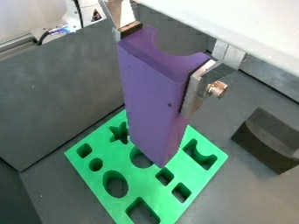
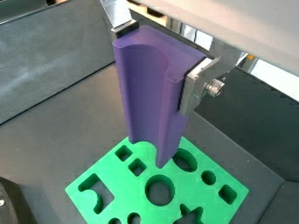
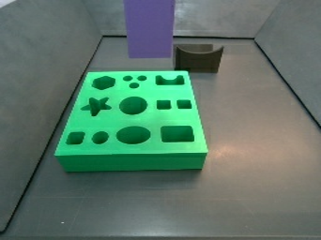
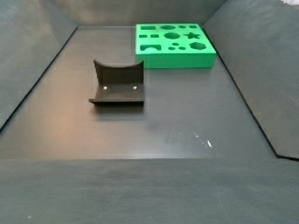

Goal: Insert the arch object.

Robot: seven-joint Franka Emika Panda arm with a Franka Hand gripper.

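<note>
My gripper (image 1: 158,59) is shut on the arch object (image 1: 152,96), a tall smooth purple block with a curved notch in its upper end. The silver fingers (image 1: 197,87) clamp it near that end. Both wrist views show it, gripper (image 2: 158,57) and block (image 2: 152,96), hanging upright above the green board (image 1: 87,157), which has several shaped holes. In a side view the block (image 3: 148,28) hovers over the board's (image 3: 126,159) far edge, not touching it; the gripper is out of that view. In a side view the board (image 4: 176,59) lies far off with no block in view.
A dark open holder with curved top edges stands on the dark floor beyond the board; it also shows in a side view (image 4: 117,83) and in a wrist view (image 1: 271,140). Grey walls enclose the floor.
</note>
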